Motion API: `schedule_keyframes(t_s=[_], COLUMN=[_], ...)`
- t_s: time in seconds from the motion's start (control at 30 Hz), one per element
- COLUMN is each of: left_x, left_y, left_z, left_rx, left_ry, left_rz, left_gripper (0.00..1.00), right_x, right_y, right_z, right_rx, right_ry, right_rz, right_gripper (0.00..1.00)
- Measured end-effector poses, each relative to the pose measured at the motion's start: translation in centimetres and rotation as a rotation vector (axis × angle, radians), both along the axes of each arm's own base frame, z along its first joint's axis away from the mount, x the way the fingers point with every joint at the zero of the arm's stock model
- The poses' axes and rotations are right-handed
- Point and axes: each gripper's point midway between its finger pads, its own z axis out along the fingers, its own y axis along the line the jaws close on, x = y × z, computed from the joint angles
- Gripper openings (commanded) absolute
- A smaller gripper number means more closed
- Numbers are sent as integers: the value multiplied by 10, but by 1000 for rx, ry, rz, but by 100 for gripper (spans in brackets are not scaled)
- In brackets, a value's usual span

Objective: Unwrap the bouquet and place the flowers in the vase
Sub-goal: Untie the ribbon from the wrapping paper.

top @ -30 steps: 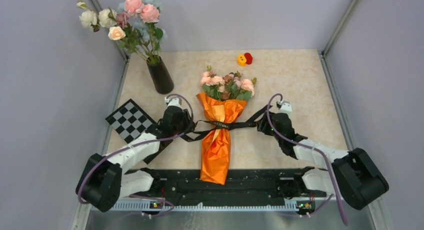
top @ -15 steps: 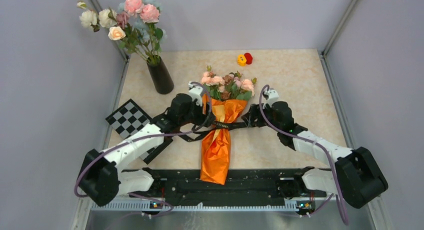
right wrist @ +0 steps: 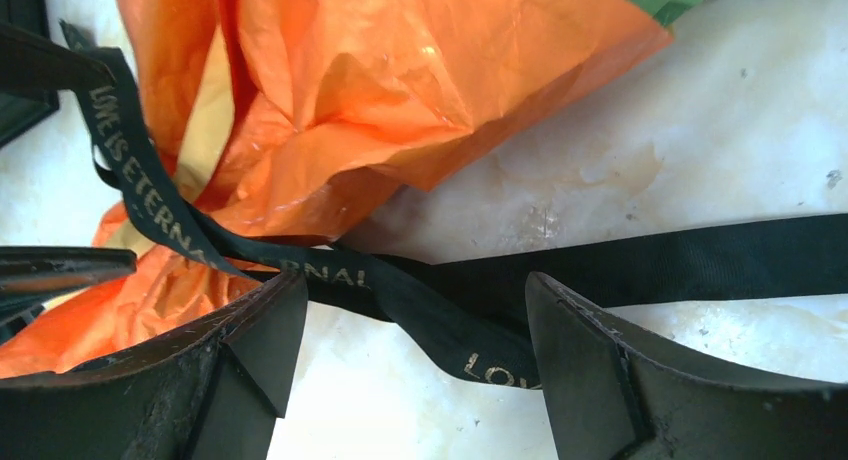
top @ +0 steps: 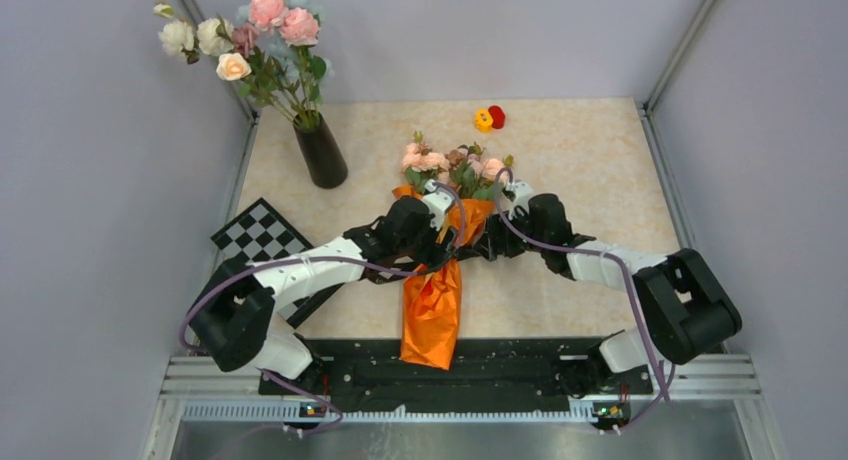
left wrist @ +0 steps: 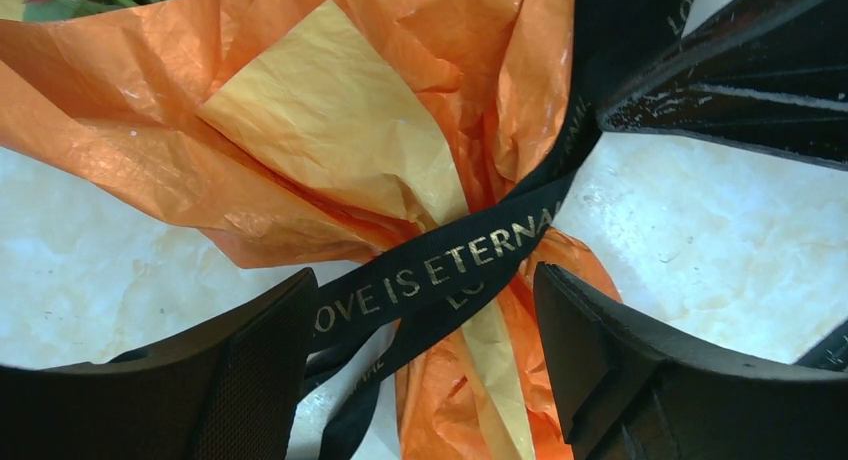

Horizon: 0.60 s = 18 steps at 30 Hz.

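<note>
The bouquet (top: 432, 310) lies in the middle of the table, its orange paper cone pointing toward me. Its pink and peach flowers (top: 455, 165) are at the far end. A black ribbon (left wrist: 440, 265) with gold letters is still wound round the cone's waist, and a loose tail (right wrist: 650, 265) trails over the table. My left gripper (top: 441, 212) hangs open over the left of the waist, the ribbon running between its fingers (left wrist: 250, 380) untouched. My right gripper (top: 492, 240) is open on the right, over the ribbon tail. The black vase (top: 321, 152) stands at the back left.
The vase holds a tall bunch of white and pink flowers (top: 250, 40). A checkerboard card (top: 262, 240) lies left of my left arm. Small yellow and red heads (top: 489, 118) sit at the back. Grey walls close in both sides, and a black rail (top: 520, 365) runs along the front.
Both grippers have opened and let go of the ribbon ends. Both arms have swung inward along the ribbon, toward the bouquet's waist.
</note>
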Motion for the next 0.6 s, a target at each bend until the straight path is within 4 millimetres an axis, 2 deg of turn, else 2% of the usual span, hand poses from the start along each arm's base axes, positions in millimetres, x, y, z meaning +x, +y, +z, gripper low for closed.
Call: schedule_keyframes(t_s=[0.07,0.23,0.43,0.5,0.6], left_x=[3,5,8,9,9], left_y=[1,-1,-4,-5,-5], left_z=[-3,-10,-13,-14,-14], left_rx=[18,50,63,65,66], left_ry=[-6,-8,-7,-5,-5], left_rz=[3,-4,-6,-6,-7], left_gripper=[81,69,52,49,47], right_x=[-2,-5,-7,-8,-9], right_y=[0,-2,-1,-1,0], right_z=[-7,-20,-24,-25,-25], right_rx=[-12,-33,-38,-36,-34], right_ry=[16,49,60,63,66], right_rz=[9,19,30,33,38], right_gripper=[80,74,52,45,38])
